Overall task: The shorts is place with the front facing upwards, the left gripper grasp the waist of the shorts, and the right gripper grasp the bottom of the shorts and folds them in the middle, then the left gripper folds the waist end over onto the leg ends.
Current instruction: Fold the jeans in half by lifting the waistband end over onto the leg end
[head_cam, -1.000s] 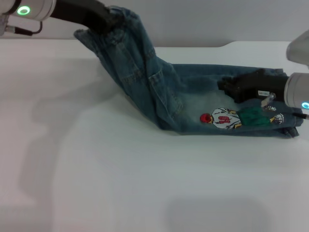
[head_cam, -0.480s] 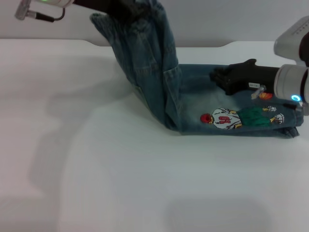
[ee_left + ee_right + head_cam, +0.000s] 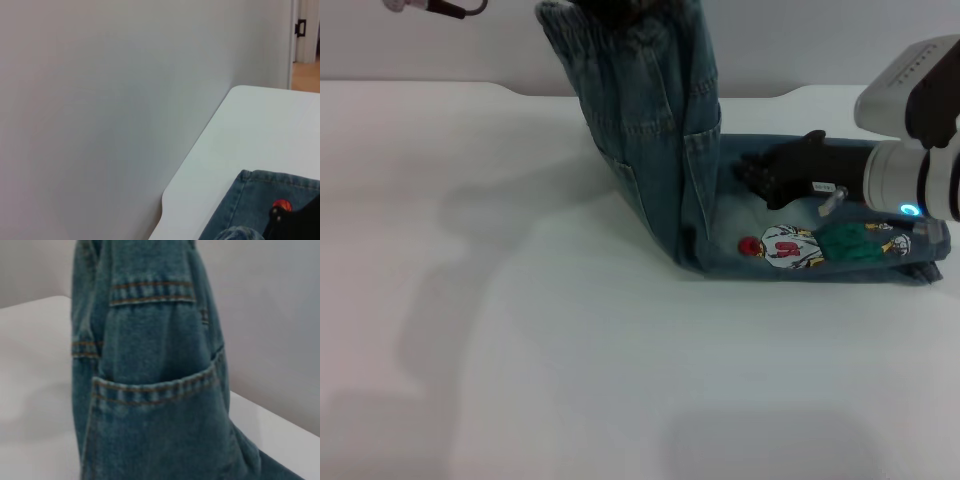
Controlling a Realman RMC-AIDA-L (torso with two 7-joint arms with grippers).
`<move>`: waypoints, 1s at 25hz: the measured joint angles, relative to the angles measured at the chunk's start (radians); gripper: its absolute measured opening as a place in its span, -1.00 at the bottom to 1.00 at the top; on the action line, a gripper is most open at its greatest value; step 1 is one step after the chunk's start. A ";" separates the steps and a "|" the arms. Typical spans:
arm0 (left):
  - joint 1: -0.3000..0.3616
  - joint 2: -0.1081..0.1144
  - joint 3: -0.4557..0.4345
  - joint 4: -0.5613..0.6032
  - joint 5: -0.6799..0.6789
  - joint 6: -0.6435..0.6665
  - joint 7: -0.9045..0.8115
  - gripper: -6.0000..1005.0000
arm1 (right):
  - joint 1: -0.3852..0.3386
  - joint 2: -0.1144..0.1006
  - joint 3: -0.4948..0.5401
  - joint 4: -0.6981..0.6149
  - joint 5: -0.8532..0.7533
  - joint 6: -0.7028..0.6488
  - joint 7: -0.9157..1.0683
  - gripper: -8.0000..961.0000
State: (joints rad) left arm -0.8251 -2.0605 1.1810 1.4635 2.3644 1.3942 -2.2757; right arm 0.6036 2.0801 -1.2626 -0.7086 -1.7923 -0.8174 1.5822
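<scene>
Two arms work on the shorts (image 3: 720, 215) together. Half of the shorts lies flat on the white desk (image 3: 520, 350), over on the robot's right side, with the cartoon print (image 3: 800, 245) facing up. The other half stands up tall like a wall, because the waist (image 3: 620, 20) is lifted high at the top edge of the head view. The left gripper sits up there, almost out of sight, so I cannot tell how its fingers are set. The cloth hangs from that spot, so I think it is gripped there.

The right gripper (image 3: 760, 175) lies low on the flat half, right beside the bend in the cloth. I think it presses there so the flat part does not slide while the waist swings over. I cannot tell if its fingers are apart or together.

From the right wrist view, the lifted denim fills the picture, with a pocket (image 3: 155, 405) and orange stitching. The leg ends (image 3: 915, 265) lie flat by the right arm. The waist is not yet laid down on them.
</scene>
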 joint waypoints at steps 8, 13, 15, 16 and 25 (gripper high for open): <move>-0.005 -0.002 0.030 0.022 -0.010 -0.003 -0.009 -0.86 | 0.022 0.001 -0.053 0.001 0.023 0.001 0.001 -0.73; -0.002 -0.003 0.039 0.038 -0.022 -0.003 -0.011 -0.85 | 0.031 0.002 -0.077 0.004 0.049 -0.008 0.001 -0.73; -0.001 -0.003 0.040 0.040 -0.023 -0.003 -0.011 -0.85 | 0.036 0.002 -0.088 0.005 0.064 -0.014 0.002 -0.73; -0.001 -0.003 0.040 0.040 -0.023 -0.003 -0.011 -0.84 | 0.038 0.001 -0.096 0.006 0.074 -0.015 0.002 -0.73; 0.001 -0.003 0.054 0.046 -0.024 -0.004 -0.011 -0.83 | 0.061 0.002 -0.156 0.008 0.116 -0.064 0.012 -0.73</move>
State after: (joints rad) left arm -0.8244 -2.0634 1.2350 1.5096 2.3407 1.3904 -2.2867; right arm 0.6644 2.0817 -1.4188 -0.7011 -1.6762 -0.8818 1.5941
